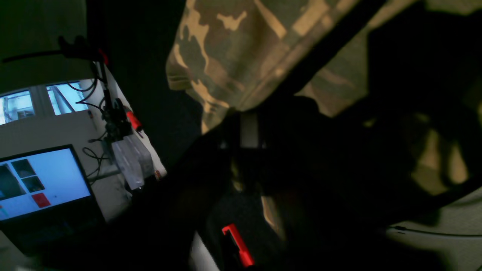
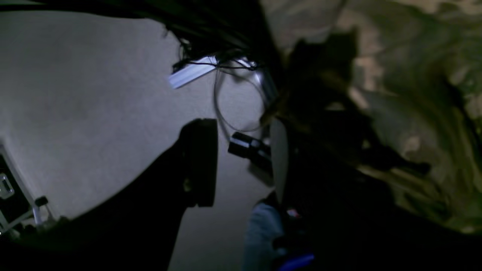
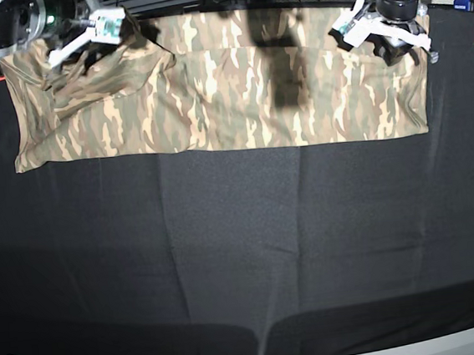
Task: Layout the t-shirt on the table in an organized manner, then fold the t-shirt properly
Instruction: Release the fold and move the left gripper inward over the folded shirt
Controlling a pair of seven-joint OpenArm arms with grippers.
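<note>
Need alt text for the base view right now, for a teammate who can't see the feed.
A camouflage t-shirt lies as a long folded band across the far edge of the black table. The right gripper is above its bunched end and the left gripper above the flatter other end.

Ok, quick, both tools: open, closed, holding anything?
Left tool: over the t-shirt; closed.
Right tool: jaws apart, open.

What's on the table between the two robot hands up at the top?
In the base view, only the camouflage t-shirt stretches between the left end effector and the right end effector, with dark shadows across its middle.
</note>
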